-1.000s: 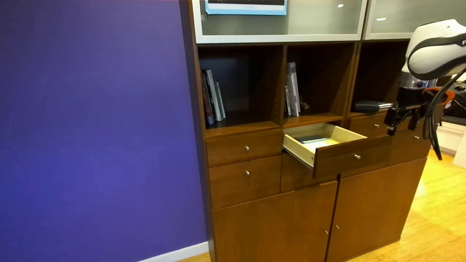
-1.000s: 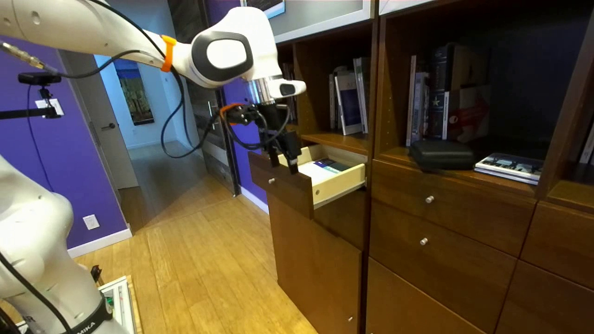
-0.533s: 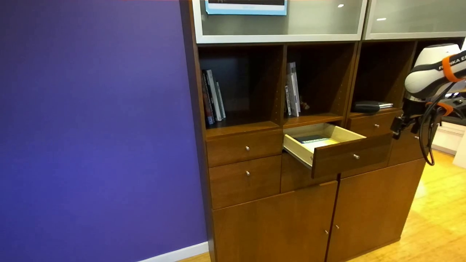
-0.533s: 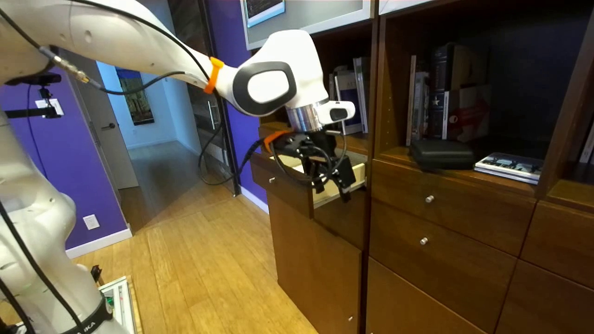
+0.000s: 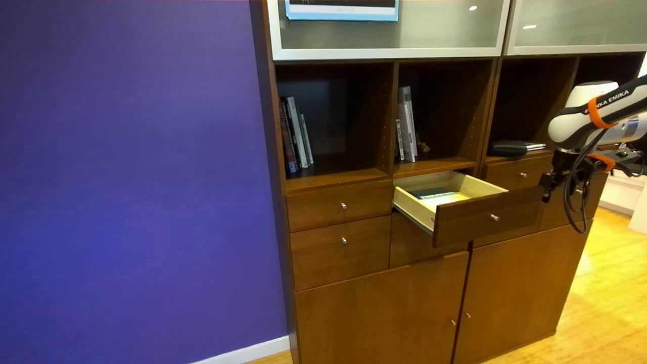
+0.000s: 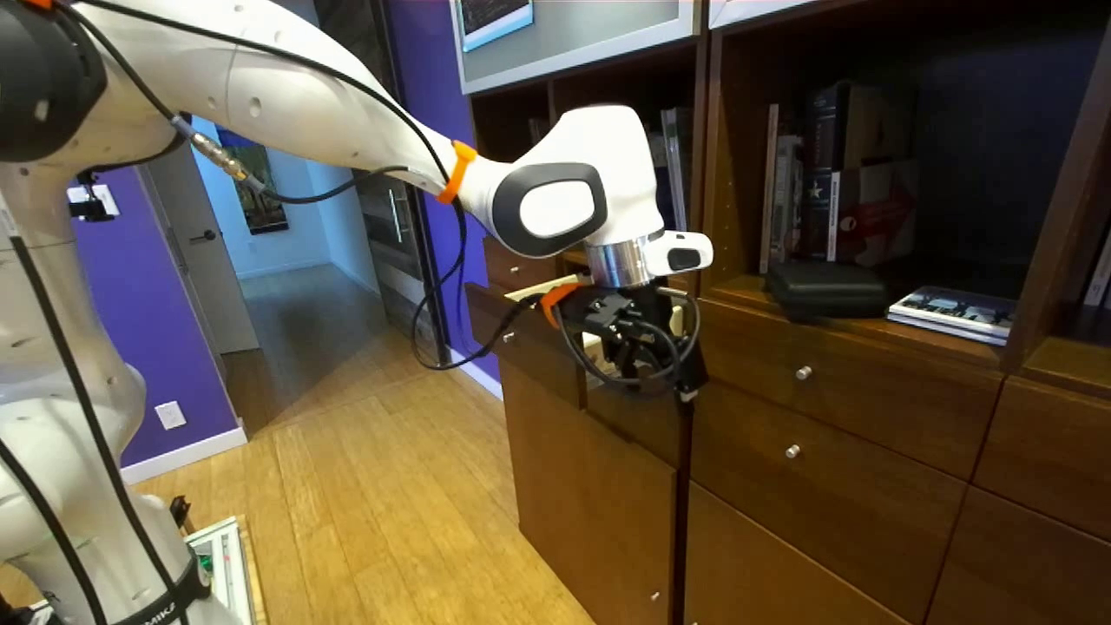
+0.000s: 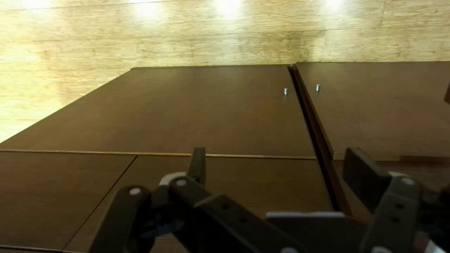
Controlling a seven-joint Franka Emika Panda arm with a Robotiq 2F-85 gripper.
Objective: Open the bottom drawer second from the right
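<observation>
In an exterior view, a purple wall (image 5: 136, 177) fills the left of the frame, edged by a white baseboard (image 5: 252, 351). A dark brown wall unit (image 5: 445, 116) with silver-framed glass panels (image 5: 445, 31) stands centre and right. In an exterior view, a grey door (image 6: 213, 278) stands upper left beside a bluish passage (image 6: 312, 239). Across the wrist view's top, glare (image 7: 227, 7) whitens the plank floor (image 7: 211, 51).

Bottom drawer (image 6: 825, 503) reddish-brown, knob (image 6: 792, 451) silver — wall (image 5: 131, 182) purple; arm (image 6: 317, 117) white, strap (image 6: 457, 172) orange; floor (image 6: 391, 486) yellow — wood-grained.

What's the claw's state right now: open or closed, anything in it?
Claw: open, jaws well apart in the wrist view, holding nothing.
</observation>
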